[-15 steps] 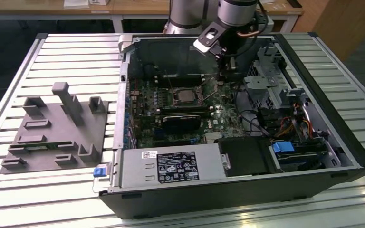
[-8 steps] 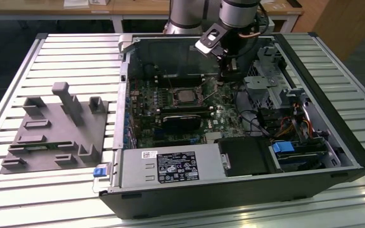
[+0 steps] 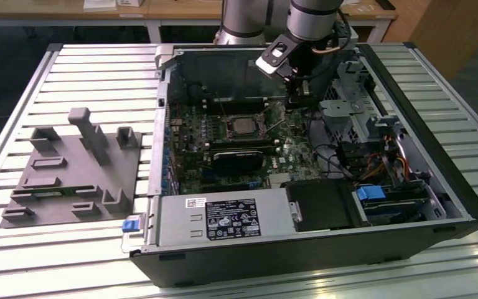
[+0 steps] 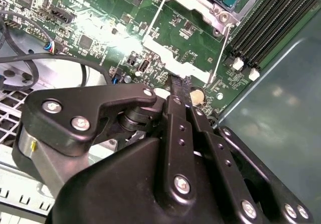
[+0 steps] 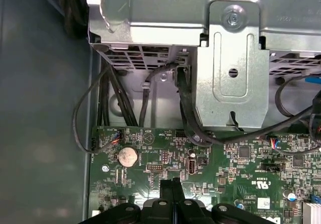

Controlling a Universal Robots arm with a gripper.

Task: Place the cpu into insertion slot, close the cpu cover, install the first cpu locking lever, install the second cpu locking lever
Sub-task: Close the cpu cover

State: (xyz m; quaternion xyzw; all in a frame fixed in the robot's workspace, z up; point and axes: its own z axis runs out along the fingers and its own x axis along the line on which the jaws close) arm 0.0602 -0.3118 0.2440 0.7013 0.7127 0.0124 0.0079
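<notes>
End effector (image 5: pixel 171 185) closed on nothing over the board (image 5: pixel 228 166) — one cpu (image 3: pixel 241 125) seated in one insertion slot (image 3: pixel 226 127).

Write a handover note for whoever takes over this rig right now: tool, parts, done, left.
Tool: shut, nothing seen in it, low over the green board beside the socket.
Chip: seated in the socket; cover still open, swung out from it.
One lever and the other lever: thin wires reaching out from the socket.
Done: chip placed.
Left: closing the cover, then both levers; whether either is latched cannot be told.
</notes>
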